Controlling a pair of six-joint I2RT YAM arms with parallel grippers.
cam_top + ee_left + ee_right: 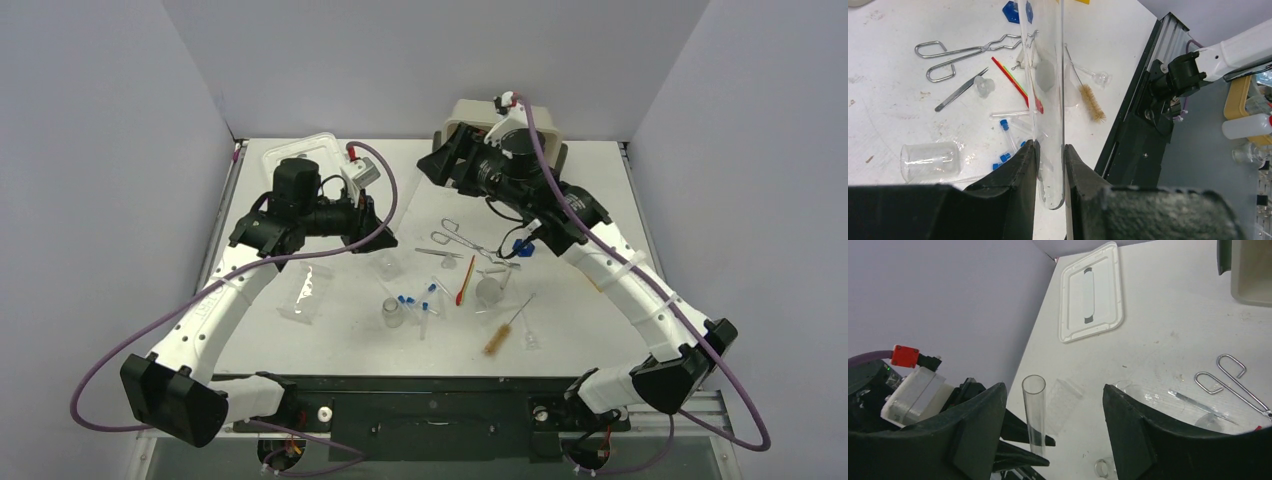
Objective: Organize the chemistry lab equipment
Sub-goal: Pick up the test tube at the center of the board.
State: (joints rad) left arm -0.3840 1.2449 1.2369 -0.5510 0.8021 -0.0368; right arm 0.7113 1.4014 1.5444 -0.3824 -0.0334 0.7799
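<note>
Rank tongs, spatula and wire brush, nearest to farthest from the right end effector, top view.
1. Nearest: metal tongs, just toward the bases from the right end effector.
2. Next: green-and-red spatula, mid-table, beyond the tongs.
3. Farthest: wire brush, near the front edge, right side.

We count one lid (1092,292), one tub (1250,275), one tongs (968,50), one tweezers (962,89), one brush (1092,102), one spatula (1013,80), one glass tube (1033,415), one beaker (930,161), and about four blue-capped tubes (1004,125)

The tube (1048,75) in mid-frame is clear; the left gripper (1050,147) below it is black. Left of it lie blue-capped tubes (1004,125), a red-and-green spatula (1015,82), silver forceps (980,48); right, a brown-bristled brush (1093,102).
</note>
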